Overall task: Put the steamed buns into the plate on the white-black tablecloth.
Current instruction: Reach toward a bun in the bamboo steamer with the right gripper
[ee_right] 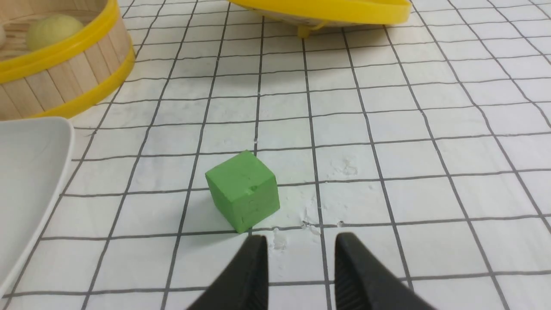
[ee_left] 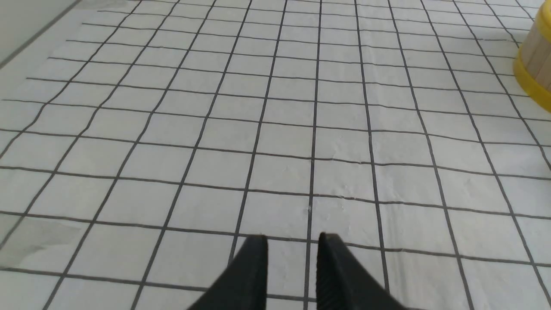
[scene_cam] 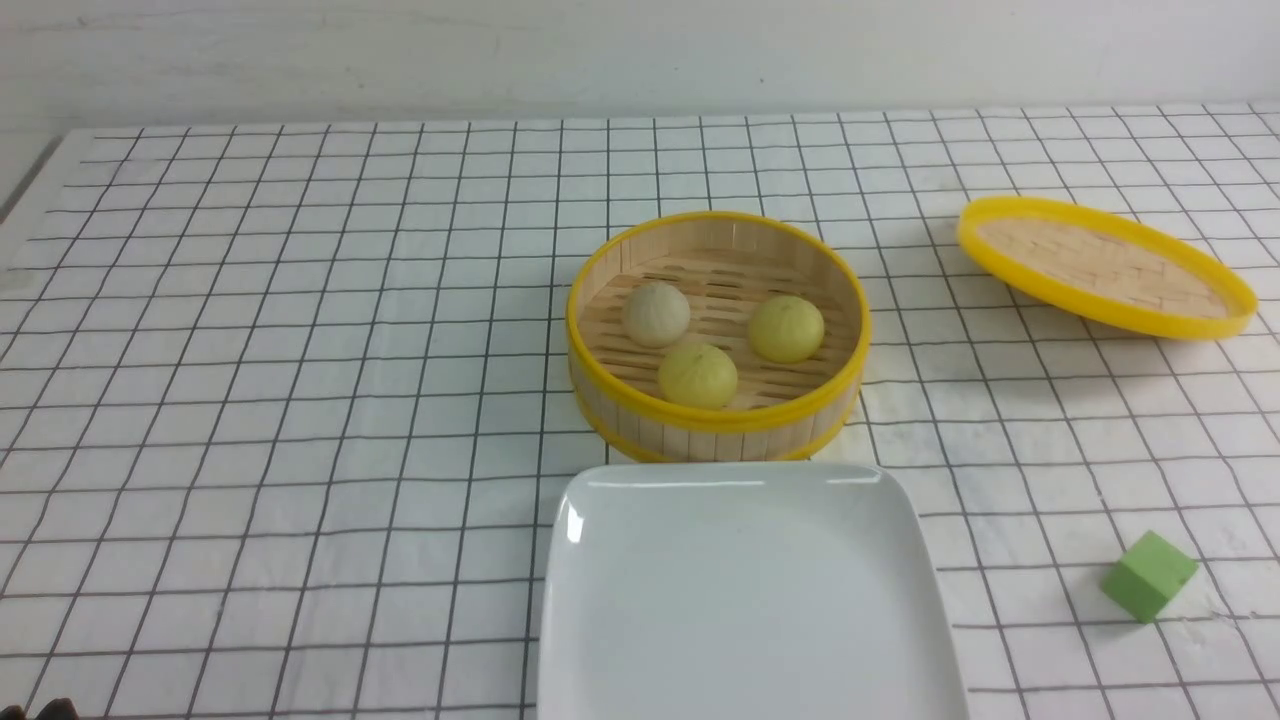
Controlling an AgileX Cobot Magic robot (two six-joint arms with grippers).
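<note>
Wrist views: left jaws and right jaws narrowly parted, empty, the right near green cube (ee_right: 242, 189)

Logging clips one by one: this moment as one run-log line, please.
steamed buns: all three in steamer | plate: empty | lid: off | left gripper: open, above tablecloth | right gripper: open, by green cube

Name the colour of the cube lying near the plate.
Green. The cube shows best in the right wrist view, on the cloth near the white plate.

No legible text or markings.
</note>
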